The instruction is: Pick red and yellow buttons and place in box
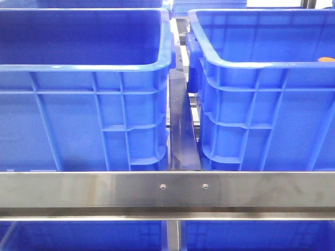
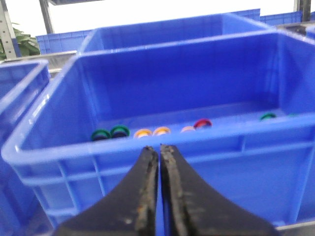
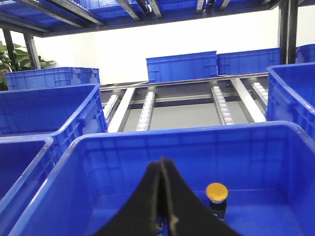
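In the left wrist view a blue bin (image 2: 147,147) holds a row of buttons on its floor: two green (image 2: 110,132), two yellow (image 2: 151,132), a pale one (image 2: 188,129), a red one (image 2: 202,124) and another green (image 2: 267,116). My left gripper (image 2: 159,147) is shut and empty, outside the bin's near wall. In the right wrist view my right gripper (image 3: 162,161) is shut with nothing in it, above a blue box (image 3: 98,162). A yellow button (image 3: 216,195) on a black base stands upright on that box's floor beside the fingers.
The front view shows two large blue bins, left (image 1: 84,68) and right (image 1: 261,68), with a dark gap between them and a steel rail (image 1: 167,191) across the front. Neither gripper appears there. More blue crates (image 3: 182,66) and roller tracks (image 3: 219,105) lie beyond.
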Robot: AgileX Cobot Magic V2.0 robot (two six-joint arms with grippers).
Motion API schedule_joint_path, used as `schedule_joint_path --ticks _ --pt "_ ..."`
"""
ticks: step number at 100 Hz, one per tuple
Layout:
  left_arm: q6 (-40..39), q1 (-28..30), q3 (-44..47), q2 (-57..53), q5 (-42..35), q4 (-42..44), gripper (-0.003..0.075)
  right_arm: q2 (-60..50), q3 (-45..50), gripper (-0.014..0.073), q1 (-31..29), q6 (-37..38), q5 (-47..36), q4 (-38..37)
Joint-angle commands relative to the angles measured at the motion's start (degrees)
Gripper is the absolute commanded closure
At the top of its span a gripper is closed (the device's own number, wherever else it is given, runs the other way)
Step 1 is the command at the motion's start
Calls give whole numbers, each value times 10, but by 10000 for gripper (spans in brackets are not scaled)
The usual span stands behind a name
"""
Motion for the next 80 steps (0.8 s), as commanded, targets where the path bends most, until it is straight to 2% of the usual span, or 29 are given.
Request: schedule_joint_path --ticks 1,16,80 --pt "-3 2 6 -19 -81 2 739 0 -15 709 -2 -2 8 0" --pt "-4 2 34 -19 -112 2 739 0 -15 709 -2 -2 8 0" --pt "-15 2 33 -19 -104 9 739 0 -15 709 -2 -2 8 0"
